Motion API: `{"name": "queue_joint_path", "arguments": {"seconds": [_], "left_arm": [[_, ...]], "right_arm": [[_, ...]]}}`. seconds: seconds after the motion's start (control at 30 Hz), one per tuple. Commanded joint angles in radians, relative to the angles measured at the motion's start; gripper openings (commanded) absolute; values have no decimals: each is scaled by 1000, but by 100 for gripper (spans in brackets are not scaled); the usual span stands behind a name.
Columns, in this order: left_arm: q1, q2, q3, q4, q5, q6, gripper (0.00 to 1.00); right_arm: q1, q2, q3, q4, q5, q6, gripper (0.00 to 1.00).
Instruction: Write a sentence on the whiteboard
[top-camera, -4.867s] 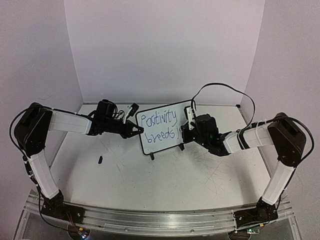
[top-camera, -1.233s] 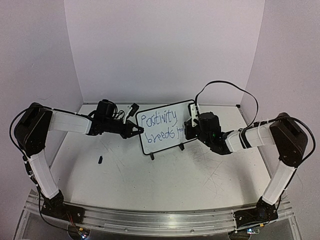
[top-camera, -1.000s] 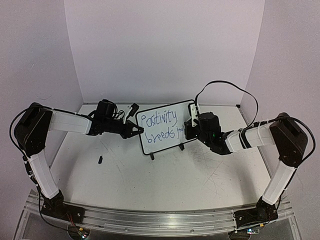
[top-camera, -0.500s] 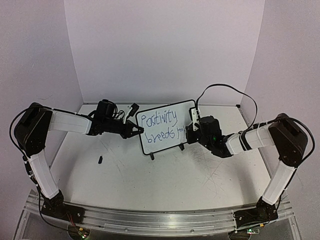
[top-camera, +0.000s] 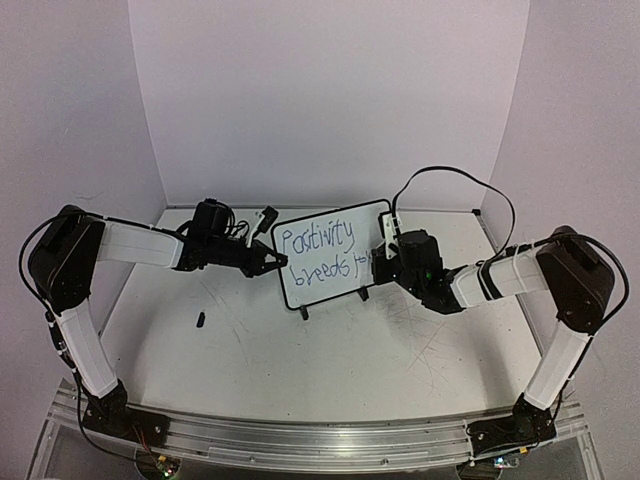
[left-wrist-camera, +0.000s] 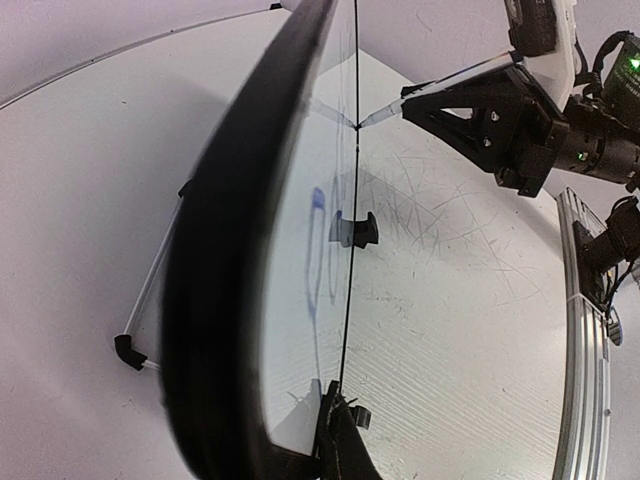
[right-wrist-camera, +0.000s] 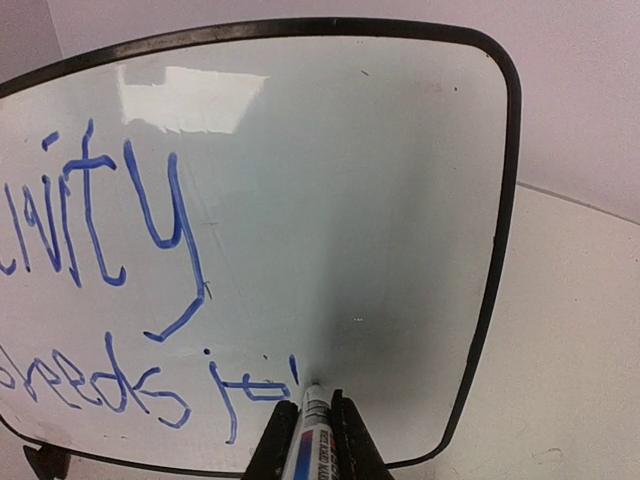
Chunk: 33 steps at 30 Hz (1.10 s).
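The whiteboard (top-camera: 368, 222) stands tilted on its black feet at the middle back of the table. My left gripper (top-camera: 272, 262) is shut on its left edge, which the left wrist view shows edge-on as a black frame (left-wrist-camera: 240, 250) clamped at my left gripper (left-wrist-camera: 335, 425). My right gripper (top-camera: 378, 262) is shut on a blue-labelled marker (right-wrist-camera: 315, 435), whose tip touches the board (right-wrist-camera: 350, 180) low on its right side. The sentence (right-wrist-camera: 120, 300) is in blue, in two lines. It ends in "ivity" above and "breeds jo" with a fresh stroke below, just left of my right gripper (right-wrist-camera: 318, 400).
A small black cap (top-camera: 200, 320) lies on the table left of centre. White walls close in the back and both sides. An aluminium rail (top-camera: 320, 440) runs along the near edge. A black cable (top-camera: 450, 178) loops above the right wrist.
The right gripper has shifted a little along the lower line with the marker, and more blue strokes stand after the "j". The left arm and the board have not moved.
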Motion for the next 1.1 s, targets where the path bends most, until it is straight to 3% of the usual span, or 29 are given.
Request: {"name": "queue_joint_path", "arguments": {"seconds": [0.0,1.07], "left_arm": [[31,32,-7,-96,-288,113,0],[31,35,-1,-100,-283,119,0]], "right_arm": [[-1,-42,11,45,-19,7,0],[-2,24,28,43,-4,0,0]]}}
